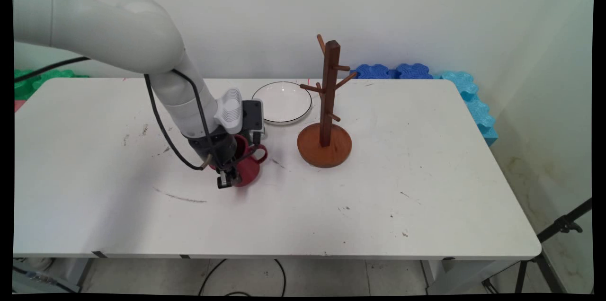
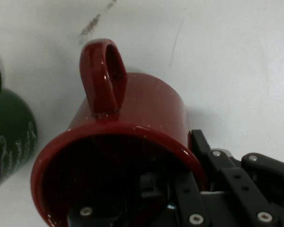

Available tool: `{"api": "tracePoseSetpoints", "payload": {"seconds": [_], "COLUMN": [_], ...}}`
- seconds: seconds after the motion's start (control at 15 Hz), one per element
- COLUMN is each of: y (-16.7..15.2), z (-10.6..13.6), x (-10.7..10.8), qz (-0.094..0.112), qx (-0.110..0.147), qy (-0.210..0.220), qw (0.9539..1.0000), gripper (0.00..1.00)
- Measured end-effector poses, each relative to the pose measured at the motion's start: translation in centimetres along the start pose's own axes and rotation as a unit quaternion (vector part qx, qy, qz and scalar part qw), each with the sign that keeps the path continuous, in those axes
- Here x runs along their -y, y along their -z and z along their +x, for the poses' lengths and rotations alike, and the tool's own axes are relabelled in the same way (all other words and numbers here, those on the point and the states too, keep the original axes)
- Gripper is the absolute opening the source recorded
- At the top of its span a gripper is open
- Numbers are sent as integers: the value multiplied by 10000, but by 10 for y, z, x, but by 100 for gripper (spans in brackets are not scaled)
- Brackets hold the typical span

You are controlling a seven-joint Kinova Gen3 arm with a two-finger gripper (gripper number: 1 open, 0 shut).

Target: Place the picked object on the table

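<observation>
A dark red mug [image 1: 249,171] stands on the white table [image 1: 378,187], left of centre, its handle [image 2: 104,75] pointing away from the hand. My gripper [image 1: 233,174] comes down on it from the upper left. In the hand view one finger reaches inside the red mug [image 2: 132,113] and the other lies against the outside of its wall, so the gripper [image 2: 193,166] is shut on the rim. A dark green mug [image 2: 12,127] with pale lettering sits close beside the red one at the left edge of the hand view; the arm hides it in the main view.
A wooden mug tree [image 1: 328,97] with several pegs rises from a round base [image 1: 325,146] right of the mug. Behind them lies a white plate [image 1: 282,102] with a dark rim. Blue foam blocks [image 1: 468,92] line the far right edge.
</observation>
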Motion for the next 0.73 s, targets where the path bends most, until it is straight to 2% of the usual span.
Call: {"api": "tracePoseSetpoints", "payload": {"seconds": [0.27,0.33,0.73], "y": [-5,-7,-6], "z": [3,4,12], "x": [0,0,1], "qz": [-5,-8,-7], "qx": [-17,-32,-277], "qy": [14,24,80], "qw": [10000,10000,9996], "gripper": [0,100,100]}}
